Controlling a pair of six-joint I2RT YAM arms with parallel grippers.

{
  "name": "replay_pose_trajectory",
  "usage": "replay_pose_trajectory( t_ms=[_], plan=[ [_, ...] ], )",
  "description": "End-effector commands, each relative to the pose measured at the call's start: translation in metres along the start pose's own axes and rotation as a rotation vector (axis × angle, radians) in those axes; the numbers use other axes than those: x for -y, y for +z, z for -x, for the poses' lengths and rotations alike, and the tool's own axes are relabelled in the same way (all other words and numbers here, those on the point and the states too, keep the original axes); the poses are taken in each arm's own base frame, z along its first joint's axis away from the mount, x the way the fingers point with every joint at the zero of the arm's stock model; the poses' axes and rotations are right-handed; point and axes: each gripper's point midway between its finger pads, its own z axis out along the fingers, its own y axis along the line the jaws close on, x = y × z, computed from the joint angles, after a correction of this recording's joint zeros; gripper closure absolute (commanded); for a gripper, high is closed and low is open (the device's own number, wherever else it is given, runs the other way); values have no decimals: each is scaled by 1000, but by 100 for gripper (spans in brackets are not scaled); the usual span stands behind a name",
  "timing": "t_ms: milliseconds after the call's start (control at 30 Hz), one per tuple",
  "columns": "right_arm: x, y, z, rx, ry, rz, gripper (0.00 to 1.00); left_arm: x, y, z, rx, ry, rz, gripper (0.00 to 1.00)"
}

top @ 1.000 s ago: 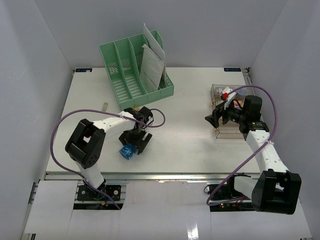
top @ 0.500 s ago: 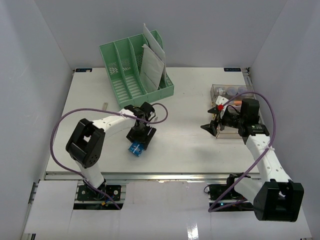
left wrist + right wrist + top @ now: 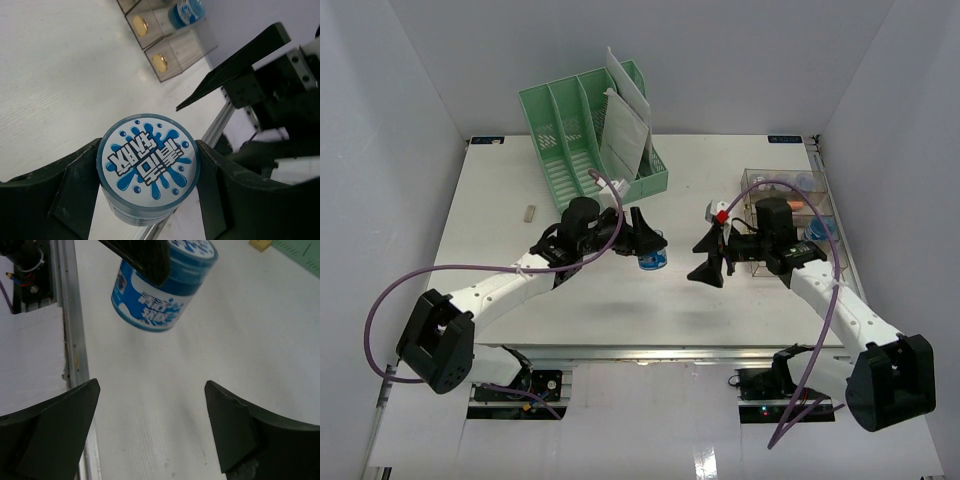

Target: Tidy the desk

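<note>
My left gripper (image 3: pixel 650 250) is shut on a small blue tub (image 3: pixel 653 261) with a white splash-print lid (image 3: pixel 148 162), held in the air over the middle of the white desk (image 3: pixel 520 180). The tub also shows in the right wrist view (image 3: pixel 162 285), gripped by a black finger. My right gripper (image 3: pixel 710 258) is open and empty, pointed left at the tub a short gap away; its fingers (image 3: pixel 60 425) frame bare desk. The right gripper's finger also shows in the left wrist view (image 3: pixel 235 65).
A green slotted file rack (image 3: pixel 590 135) with papers stands at the back left. A clear compartment tray (image 3: pixel 790 200) with small items sits at the right; it also shows in the left wrist view (image 3: pixel 165 35). A small tan piece (image 3: pixel 530 211) lies left. The metal rail (image 3: pixel 620 352) edges the front.
</note>
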Motion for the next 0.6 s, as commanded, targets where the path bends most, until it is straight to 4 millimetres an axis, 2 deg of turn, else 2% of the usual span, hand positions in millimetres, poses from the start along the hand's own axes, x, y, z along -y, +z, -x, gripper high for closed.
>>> replay_pose_trajectory(
  t_ms=[0, 167, 300, 567],
  plan=[
    [11, 7, 60, 148, 25, -168, 9, 34, -6, 69, 321, -154, -119, 100],
    [38, 21, 77, 169, 170, -323, 10, 36, -1, 81, 365, -210, -129, 100],
    [33, 41, 83, 159, 218, -288, 10, 32, 2, 84, 374, -229, -115, 100],
    [48, 55, 104, 188, 176, -303, 9, 29, 4, 81, 369, -237, -109, 100]
  ],
)
